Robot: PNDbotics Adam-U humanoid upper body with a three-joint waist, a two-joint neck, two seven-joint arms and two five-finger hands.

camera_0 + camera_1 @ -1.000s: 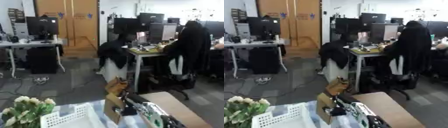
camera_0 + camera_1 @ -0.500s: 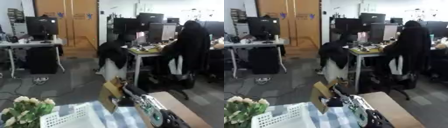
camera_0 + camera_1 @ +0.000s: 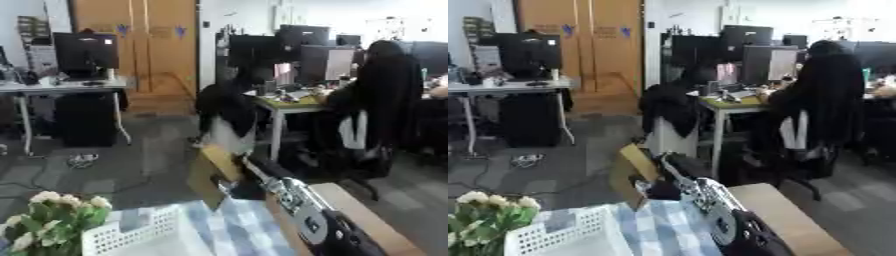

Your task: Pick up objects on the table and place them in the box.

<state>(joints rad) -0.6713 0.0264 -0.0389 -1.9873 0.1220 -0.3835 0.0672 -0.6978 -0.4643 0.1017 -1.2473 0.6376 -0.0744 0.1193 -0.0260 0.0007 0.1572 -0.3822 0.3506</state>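
**Cardboard piece held up past the basket**

A tan cardboard piece (image 3: 213,176) is raised above the far end of the table (image 3: 367,220), tilted, just right of the white basket (image 3: 131,235); the right hand (image 3: 248,189) holds its lower edge, fingers curled on it; blue checked cloth (image 3: 249,227) lies beneath; white flowers (image 3: 61,212) stand at lower left.

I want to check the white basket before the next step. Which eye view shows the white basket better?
The right eye view shows the white basket better: more of its front wall and its rim are in the picture, beside the flowers. The left eye view shows the same basket at about the same height in the picture.
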